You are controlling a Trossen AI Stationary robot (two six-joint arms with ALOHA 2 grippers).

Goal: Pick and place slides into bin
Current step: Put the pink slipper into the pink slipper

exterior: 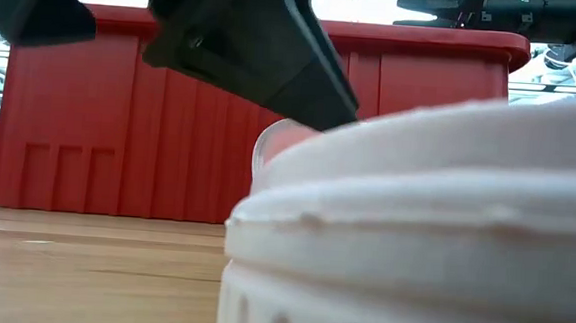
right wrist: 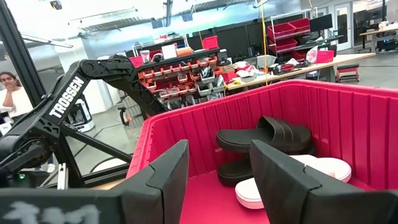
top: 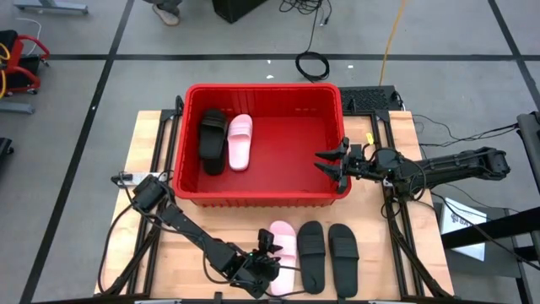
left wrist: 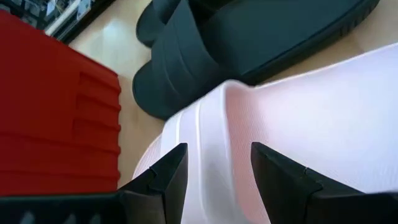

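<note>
Left claw [top: 268, 250]: low over the counter [top: 152, 152] at its near edge, fingers [left wrist: 163, 180] part open, straddling the strap of the pink slide [top: 283, 245]; not closed on it, nothing lifted.
Pink slide under left claw: flat on the counter, directly between and below the fingers, toe end toward the bin [top: 266, 196].
Two black slides [top: 310, 253]: side by side on the counter just beyond the pink one, on the far side from the left claw; touching or nearly touching each other.
Right claw [top: 331, 162]: over the bin's right rim, pointing inward, jaws open and empty.
Bin contents: one black slide [top: 213, 141] and one pink slide [top: 240, 141] lying side by side at the far end from the right claw, well apart from it; right wrist view suggests something dark stacked under the black one, count uncertain.
Done: at least two slides in the bin.
Left: three slides on the counter in plain sight; any sixth not located.
Step in hand (judged): grasp of the pink slide by its strap, closure pending.
Next need (judged): firm pinch on the strap, lift clear of the bin wall, release inside.
Risk (judged): soft strap may slip or slide may swing on lifting.
</note>
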